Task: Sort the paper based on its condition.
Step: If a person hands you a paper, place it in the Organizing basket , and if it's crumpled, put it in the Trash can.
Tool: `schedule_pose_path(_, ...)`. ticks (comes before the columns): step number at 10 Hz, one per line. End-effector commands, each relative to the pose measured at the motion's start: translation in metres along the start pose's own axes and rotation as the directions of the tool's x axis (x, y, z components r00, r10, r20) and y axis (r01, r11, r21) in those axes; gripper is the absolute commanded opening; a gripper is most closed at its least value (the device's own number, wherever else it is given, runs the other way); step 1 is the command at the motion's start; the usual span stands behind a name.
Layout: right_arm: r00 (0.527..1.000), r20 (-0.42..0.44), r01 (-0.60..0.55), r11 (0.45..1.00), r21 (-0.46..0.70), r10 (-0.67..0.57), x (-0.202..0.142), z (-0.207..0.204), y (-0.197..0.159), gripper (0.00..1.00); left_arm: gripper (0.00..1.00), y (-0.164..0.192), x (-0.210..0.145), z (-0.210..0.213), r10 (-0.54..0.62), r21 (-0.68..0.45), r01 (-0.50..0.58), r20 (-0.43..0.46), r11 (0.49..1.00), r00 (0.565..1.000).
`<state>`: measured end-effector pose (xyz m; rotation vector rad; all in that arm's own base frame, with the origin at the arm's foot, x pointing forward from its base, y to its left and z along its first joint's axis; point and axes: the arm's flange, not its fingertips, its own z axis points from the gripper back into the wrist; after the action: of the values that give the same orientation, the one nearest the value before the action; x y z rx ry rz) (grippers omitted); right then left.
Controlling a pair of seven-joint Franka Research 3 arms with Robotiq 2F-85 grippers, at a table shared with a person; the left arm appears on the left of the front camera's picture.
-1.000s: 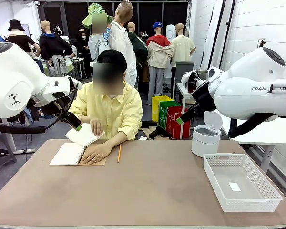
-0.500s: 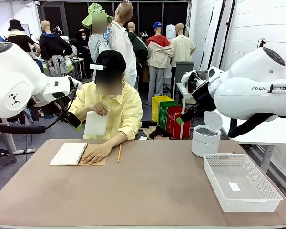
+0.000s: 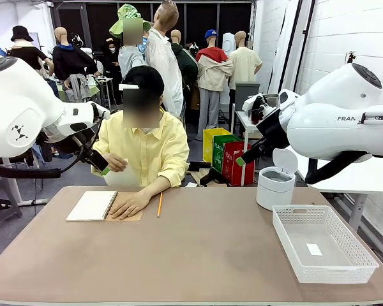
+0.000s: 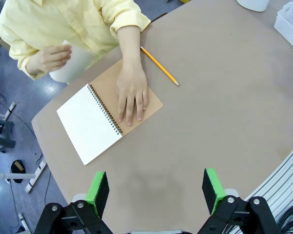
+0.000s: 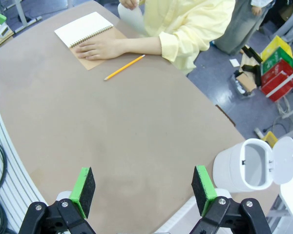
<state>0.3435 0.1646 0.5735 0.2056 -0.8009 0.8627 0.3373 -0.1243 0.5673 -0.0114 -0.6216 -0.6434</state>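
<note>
The left gripper hangs at the bottom of the left wrist view, jaws wide apart and empty. The right gripper is likewise spread and holds nothing. Both seem parked for a handover. The paper, 1 sheet, is in the person's hand at upper left, beyond the table edge. The other hand pins the notebook flat. The basket and bin at right likely serve as the 2 sorting spots.

Paper behind notebook; pencil right; basket far right
</note>
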Motion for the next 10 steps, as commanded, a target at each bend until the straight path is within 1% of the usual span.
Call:
schedule_pose_path(1, 1.0, -0.004, 0.0, 1.0, 0.003, 0.0, -0.0006, -0.0002, -0.0001, 1.0, 1.0, 0.0002, 0.0001, 0.0004, -0.002, 0.002, 0.002, 0.001, 1.0, 1.0)
schedule_pose_path(10, 1.0, -0.004, 0.0, 1.0, 0.003, 0.0, -0.0006, -0.0002, -0.0001, 1.0, 1.0, 0.0002, 0.0001, 0.0004, -0.002, 0.002, 0.002, 0.001, 1.0, 1.0)
